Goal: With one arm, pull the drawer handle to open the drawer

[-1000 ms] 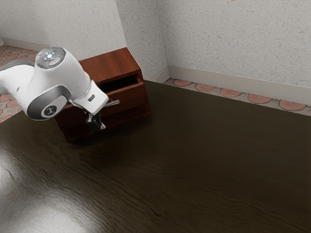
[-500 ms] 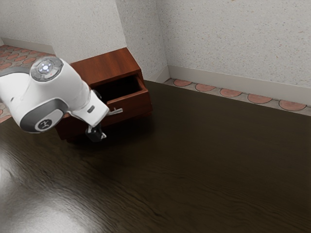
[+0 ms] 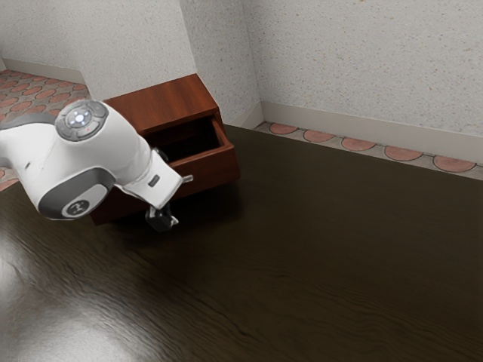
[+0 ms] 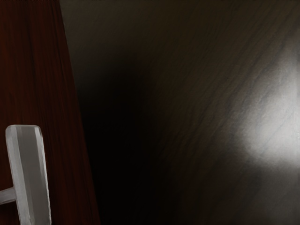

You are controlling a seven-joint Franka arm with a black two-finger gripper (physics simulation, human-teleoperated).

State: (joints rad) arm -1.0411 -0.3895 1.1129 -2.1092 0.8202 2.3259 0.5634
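Note:
A red-brown wooden cabinet (image 3: pixel 162 102) stands against the wall at the back left of the exterior view. Its top drawer (image 3: pixel 207 166) is pulled partly out, with a dark cavity showing behind the front panel. The grey metal drawer handle (image 3: pixel 184 179) sticks out past my white hand; in the wrist view the handle (image 4: pixel 26 178) is a pale bar standing off the drawer front (image 4: pixel 42 93). My black gripper (image 3: pixel 161 219) is just in front of the drawer front, shut on the handle, with most of the handle hidden by my hand.
A dark wooden table top spreads wide in front of the cabinet and to the exterior view's right. White speckled walls with a skirting board (image 3: pixel 362 124) run along the back. A strip of reddish tiles (image 3: pixel 392 151) lies at the foot of the wall.
My hand has moved toward the exterior view's right and front, and the drawer has slid further out of the cabinet with it.

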